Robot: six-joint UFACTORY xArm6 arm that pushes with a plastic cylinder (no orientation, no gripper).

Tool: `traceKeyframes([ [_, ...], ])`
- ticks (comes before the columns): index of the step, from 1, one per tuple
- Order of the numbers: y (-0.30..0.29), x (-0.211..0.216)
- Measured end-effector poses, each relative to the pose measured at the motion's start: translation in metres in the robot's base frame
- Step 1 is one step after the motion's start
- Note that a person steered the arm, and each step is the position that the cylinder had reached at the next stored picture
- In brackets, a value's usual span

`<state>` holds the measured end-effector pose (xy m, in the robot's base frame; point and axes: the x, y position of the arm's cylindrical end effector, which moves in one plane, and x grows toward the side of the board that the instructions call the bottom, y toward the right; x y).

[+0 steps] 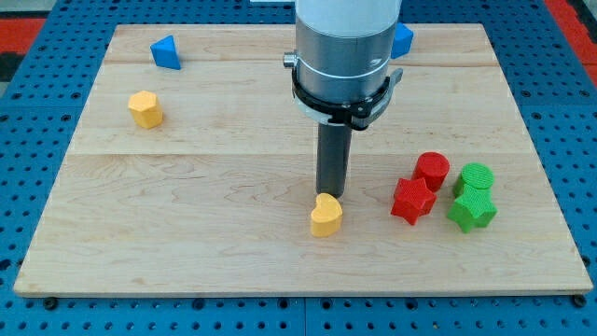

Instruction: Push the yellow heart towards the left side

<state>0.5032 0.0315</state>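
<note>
The yellow heart-shaped plastic block (326, 216) lies on the pale wooden counter (215, 233), a little toward the view's bottom and near the middle of its width. My tip (329, 193) stands right at the heart's upper edge, on the side toward the view's top, touching it or just short of touching; I cannot tell which. There is no pincer here, only a straight dark rod under a grey cylinder, so nothing opens, closes or holds anything.

To the view's right of the heart sits a cluster of four blocks: a red star-shaped block (412, 200) nearest, a red cylinder (432, 171) just beside it toward the top, then a green cylinder (476, 177) and a green star-shaped block (472, 210) beside them. Well apart, toward the view's upper left, a second yellow block with a faceted rounded shape (145, 109) rests alone, and a blue triangular block (167, 51) lies beyond it. Another blue block (402, 41) peeks out past the arm at the top, its shape partly hidden
</note>
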Motion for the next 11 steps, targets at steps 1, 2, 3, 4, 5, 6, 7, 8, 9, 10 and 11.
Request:
traceKeyframes([
  [1,0.000,0.000],
  [2,0.001,0.002],
  [3,0.017,0.020],
  [4,0.029,0.040],
  [5,0.028,0.065],
  [6,0.012,0.053],
  [7,-0.005,0.031],
  [8,-0.030,0.023],
  [9,-0.074,0.011],
  [10,-0.121,0.000],
  [11,-0.152,0.000],
])
